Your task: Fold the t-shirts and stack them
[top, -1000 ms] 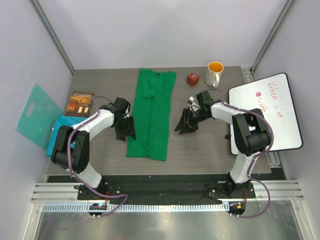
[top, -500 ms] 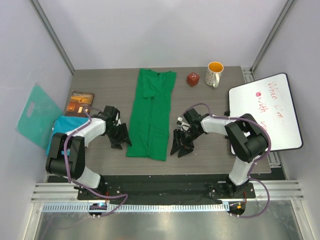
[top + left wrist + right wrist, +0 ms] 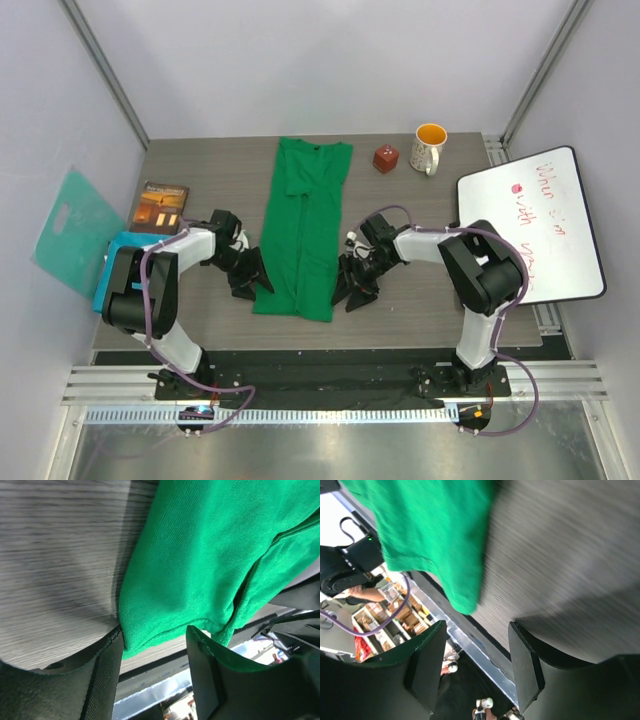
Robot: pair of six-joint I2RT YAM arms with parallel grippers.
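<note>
Green t-shirt (image 3: 300, 240) hem at six o'clock: open left fingers (image 3: 248, 278) straddle it; open right fingers (image 3: 352, 283), just beside, may pinch nothing.

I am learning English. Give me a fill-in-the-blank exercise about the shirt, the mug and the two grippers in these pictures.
The long folded t-shirt on the table is ___ in colour.
In the top view, the red cube stands just ___ of the mug.
The left gripper and the right gripper, at the shirt's near corners, both have ___ jaws.
Missing words: green; left; open.
</note>
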